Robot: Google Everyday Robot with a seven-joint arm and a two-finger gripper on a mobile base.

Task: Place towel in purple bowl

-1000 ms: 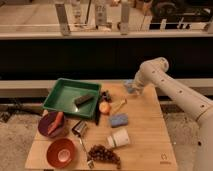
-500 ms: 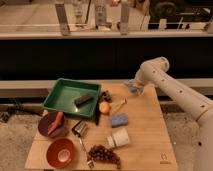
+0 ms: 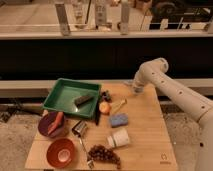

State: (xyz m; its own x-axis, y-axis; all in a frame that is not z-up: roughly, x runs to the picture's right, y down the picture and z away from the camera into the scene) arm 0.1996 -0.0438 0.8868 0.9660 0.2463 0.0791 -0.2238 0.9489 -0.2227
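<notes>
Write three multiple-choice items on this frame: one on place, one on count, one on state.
1. Where is the gripper?
A. Over the purple bowl
B. At the table's far edge, right of the green tray
C. Over the white cup

2. How many bowls are on the table?
A. One
B. Two
C. Four

3. The purple bowl is:
A. Empty
B. Holding an orange-red object
C. Upside down

Key:
1 B: the gripper is beyond the green tray.
2 B: purple bowl and orange-red bowl on the table.
3 B: an orange-red object lies inside.

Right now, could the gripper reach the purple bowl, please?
Probably yes: the gripper hangs over the far right edge of the table, the purple bowl sits across at the left, open-topped, and only the low green tray and a few small things lie between.
</notes>
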